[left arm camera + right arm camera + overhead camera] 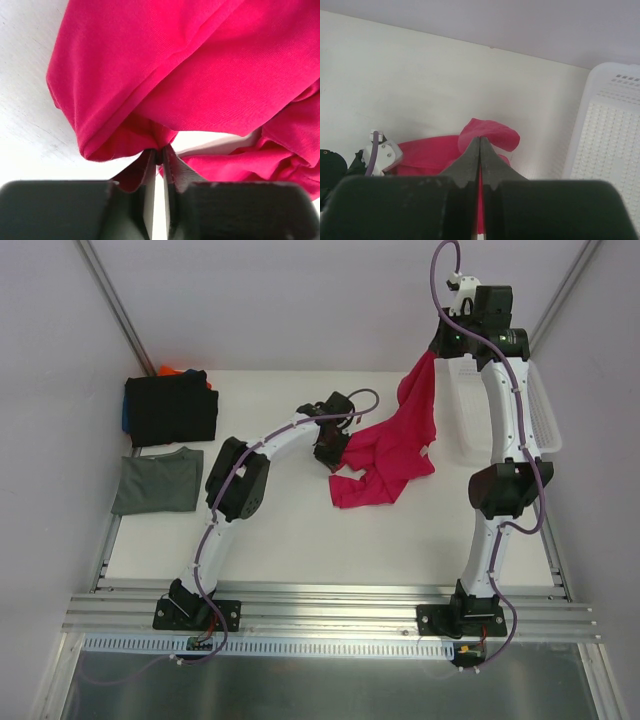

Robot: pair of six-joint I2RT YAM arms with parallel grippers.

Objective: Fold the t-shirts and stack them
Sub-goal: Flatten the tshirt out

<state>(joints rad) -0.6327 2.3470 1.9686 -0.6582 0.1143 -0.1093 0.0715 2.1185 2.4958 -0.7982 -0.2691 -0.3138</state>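
- Left pincer [157,152] is shut tight on a fold of the pink shirt [200,75], low at mid-table. It is likely anchoring that edge.
- Right pincer [480,145] is clamped on the same shirt and raised at far right, beside the basket [552,435]. The cloth hangs between them, probably to spread it for folding.
- Black shirt [170,410] and grey shirt [155,480] lie folded at far left.

The black shirt [172,408] hides all but slivers of the orange shirt [172,370] and blue shirt [125,420] beneath.
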